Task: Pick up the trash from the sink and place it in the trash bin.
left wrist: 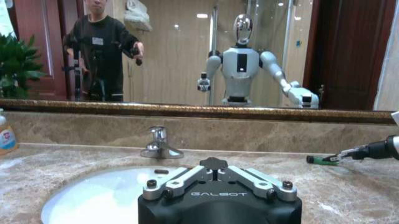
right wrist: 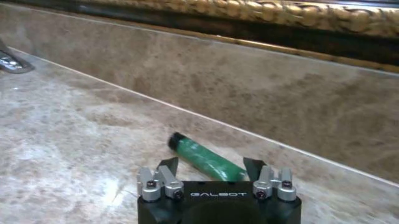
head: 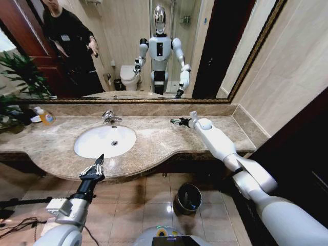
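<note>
A small green piece of trash (right wrist: 201, 157) with a black end lies on the brown marble top by the back wall, right of the sink (head: 105, 141). My right gripper (right wrist: 210, 161) is open and low over the counter, one finger on each side of the green piece (head: 174, 121). The left wrist view shows the piece (left wrist: 321, 160) at the tip of that gripper (left wrist: 339, 157). My left gripper (head: 97, 164) is shut on nothing and hangs at the counter's front edge before the basin (left wrist: 93, 200). The trash bin (head: 188, 198) stands on the floor under the counter.
A chrome tap (head: 109, 117) stands behind the basin, and an amber soap bottle (head: 46, 117) sits at the far left by a plant (head: 18, 77). A gold-framed mirror (head: 154, 51) covers the wall behind. A dark door frame stands at the right.
</note>
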